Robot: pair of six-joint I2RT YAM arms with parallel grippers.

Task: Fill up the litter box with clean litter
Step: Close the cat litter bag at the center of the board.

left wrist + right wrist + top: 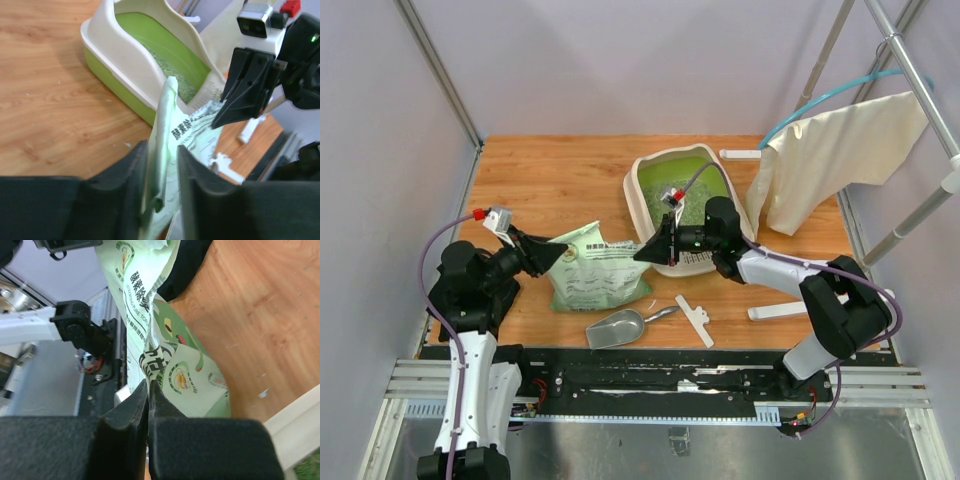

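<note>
Nearest us, the left arm (470,290) and right arm (825,305) rise from a black rail (650,378) at the edge of a wooden desk (545,180), with a printed bag (595,278) between them.
We see pale lilac walls (620,60) behind the desk, metal poles (440,75) at its sides, and a cream cloth (830,160) hanging at 2 o'clock. The litter box (636,198) sits at about 1 o'clock from the desk's middle, open side up. Its long axis runs roughly 12 to 6 o'clock, and the clean litter (688,185) lies on part of its green floor. The bag lies at 7 o'clock from the box. We find the right jaws clenched on the bag's edge nearest the box. The left jaws stand parted and loose, with the bag's far edge between them. A silver scoop (617,328) lies at 6 o'clock, handle toward 3 o'clock.
</note>
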